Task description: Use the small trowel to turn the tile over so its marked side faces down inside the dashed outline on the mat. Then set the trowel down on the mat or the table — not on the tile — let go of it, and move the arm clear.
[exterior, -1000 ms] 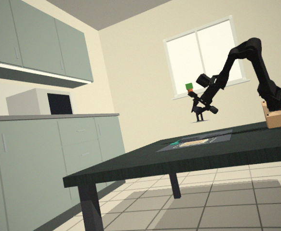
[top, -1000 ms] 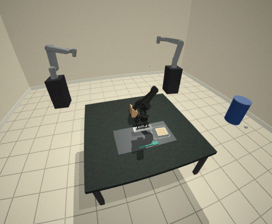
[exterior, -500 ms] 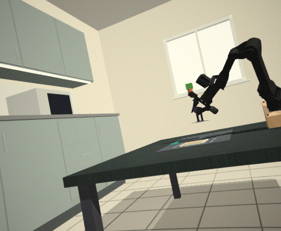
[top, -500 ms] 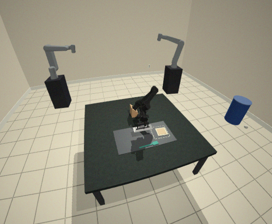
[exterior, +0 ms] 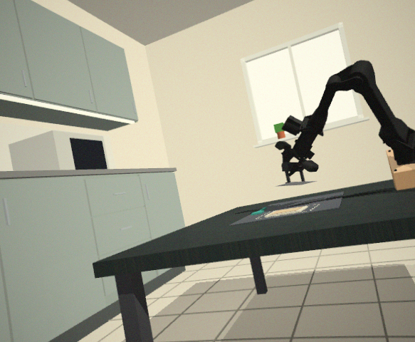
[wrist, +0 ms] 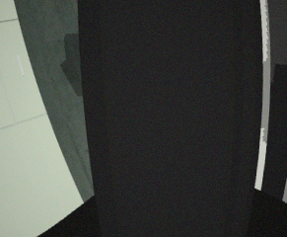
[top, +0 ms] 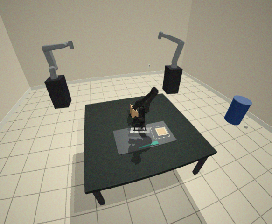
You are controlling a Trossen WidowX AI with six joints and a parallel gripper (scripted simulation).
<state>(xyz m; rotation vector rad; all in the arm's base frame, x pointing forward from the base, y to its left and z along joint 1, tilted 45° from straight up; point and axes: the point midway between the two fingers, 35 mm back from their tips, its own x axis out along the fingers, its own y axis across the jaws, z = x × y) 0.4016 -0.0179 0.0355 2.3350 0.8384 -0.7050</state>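
Likely set-down stage: your hand [top: 139,127] [exterior: 295,179] grips the pale trowel [top: 132,131] [exterior: 310,182]; lower it onto the mat [top: 121,142] [exterior: 334,204] beneath, clear of the tile [top: 161,131] [exterior: 287,211].

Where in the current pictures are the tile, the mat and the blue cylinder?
Tile [top: 161,131] [exterior: 287,211]: top and exterior views, middle of its peach upper face.
Mat [top: 121,138] [exterior: 330,205]: top and exterior views, bare grey surface.
Blue cylinder [top: 237,111]: top view, middle of its side.
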